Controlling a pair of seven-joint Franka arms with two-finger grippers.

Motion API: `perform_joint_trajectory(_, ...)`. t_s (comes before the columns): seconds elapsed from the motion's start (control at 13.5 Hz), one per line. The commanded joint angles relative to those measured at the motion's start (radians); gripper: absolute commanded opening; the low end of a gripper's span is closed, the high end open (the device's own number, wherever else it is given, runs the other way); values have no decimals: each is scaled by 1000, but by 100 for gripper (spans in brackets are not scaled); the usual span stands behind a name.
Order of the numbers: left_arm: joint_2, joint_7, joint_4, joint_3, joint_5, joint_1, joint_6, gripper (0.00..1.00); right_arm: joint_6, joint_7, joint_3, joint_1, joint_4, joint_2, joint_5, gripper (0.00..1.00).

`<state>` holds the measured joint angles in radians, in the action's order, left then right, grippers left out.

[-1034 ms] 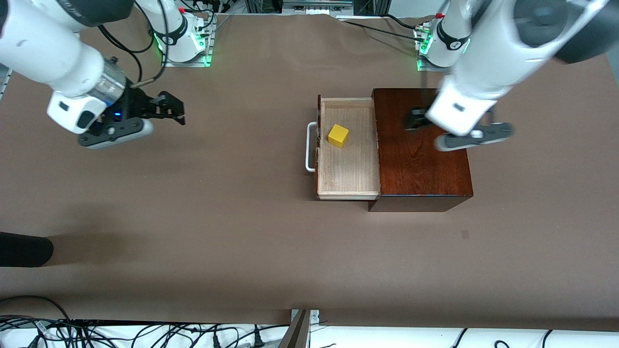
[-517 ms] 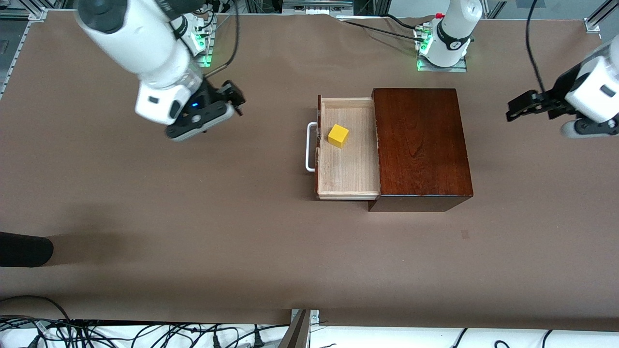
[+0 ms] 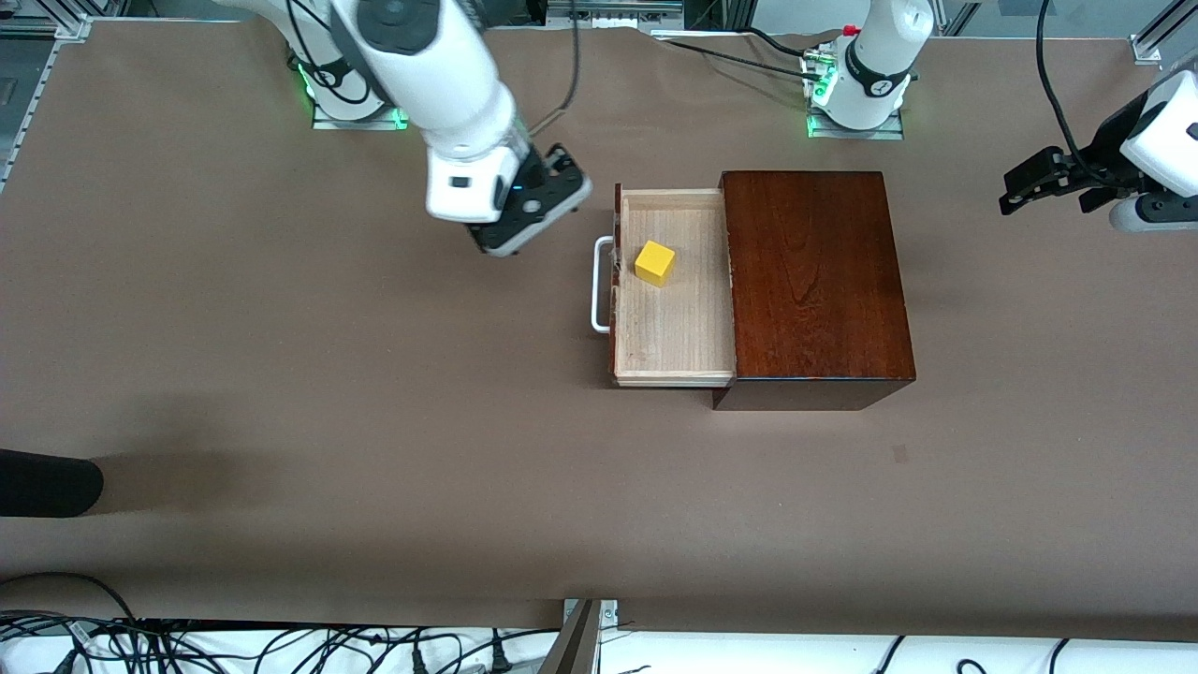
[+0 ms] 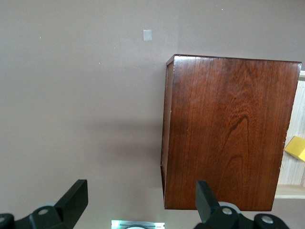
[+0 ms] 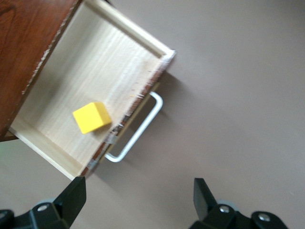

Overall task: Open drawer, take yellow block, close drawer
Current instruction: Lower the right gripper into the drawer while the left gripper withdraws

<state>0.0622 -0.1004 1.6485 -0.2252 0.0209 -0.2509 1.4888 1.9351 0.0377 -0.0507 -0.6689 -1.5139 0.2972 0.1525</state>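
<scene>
The drawer (image 3: 672, 290) is pulled out of the dark mahogany box (image 3: 814, 281), toward the right arm's end of the surface (image 3: 374, 421). You can see the pale wood tray floor wide open, and the white loop handle (image 3: 599, 285) sticks out from the drawer's dark front.

The yellow block (image 3: 655, 263) sits flat on the drawer floor, near the drawer's front wall and in the half of the tray farther from the front camera. Nothing is touching it. In the right wrist view the block (image 5: 92, 117) sits just inside the front wall, with the handle (image 5: 137, 131) curving out on the outside of that wall.

The right hand (image 3: 552, 192) is up in the air over the bare surface just in front of the drawer, close to the corner of the drawer front that's farther from the front camera. Its fingers (image 5: 71, 198) are spread wide with nothing between them.

The left hand (image 3: 1053, 183) hangs over the surface well apart from the box, out toward the left arm's end. Its fingers (image 4: 76, 198) are also spread wide and empty, and its wrist view looks down on the box top (image 4: 228, 133), with a sliver of the block (image 4: 296, 148) at the frame edge.
</scene>
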Motion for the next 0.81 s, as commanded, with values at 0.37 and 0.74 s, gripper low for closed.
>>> perform_joint_trajectory(0.37, 21, 31, 25, -5, -49, -5, 42, 100, 177, -22, -1, -139, 35, 152, -4, 100)
perform_joint_trajectory(0.74, -10, 50, -15, -5, -50, 4, 42, 100, 245, -76, -1, -173, 66, 224, -20, 100)
